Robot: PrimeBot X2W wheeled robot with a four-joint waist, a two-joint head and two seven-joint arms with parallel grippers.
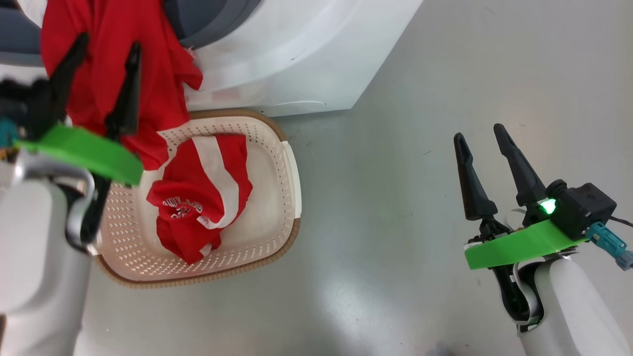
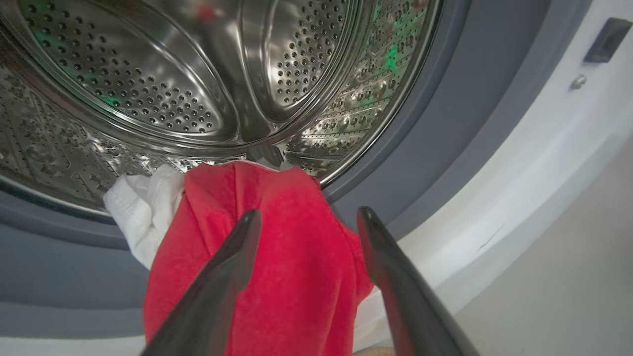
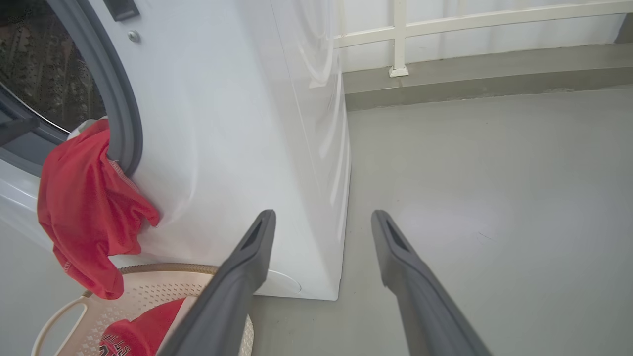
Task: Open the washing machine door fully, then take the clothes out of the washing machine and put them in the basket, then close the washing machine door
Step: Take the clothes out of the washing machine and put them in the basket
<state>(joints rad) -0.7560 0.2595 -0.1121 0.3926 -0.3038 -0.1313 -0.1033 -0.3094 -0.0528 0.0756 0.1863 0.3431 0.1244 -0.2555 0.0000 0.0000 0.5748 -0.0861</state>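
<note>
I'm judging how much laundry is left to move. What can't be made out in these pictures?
Drum, lower front: left wrist view, covered by the hanging red garment.
Lettering on the folded garment: head view, creased and too small to read.
Basket, left side: head view, behind the left hand and forearm.
Hanging red garment's upper end: head view, cut off by the top edge.

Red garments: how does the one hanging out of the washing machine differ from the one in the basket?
The hanging garment drapes out of the washing machine, its lower end near the basket rim; the basket garment lies crumpled on the basket's bottom. The hanging garment shows mostly plain red; the basket garment shows broad white stripes and white lettering. Both are bright red fabric.
</note>
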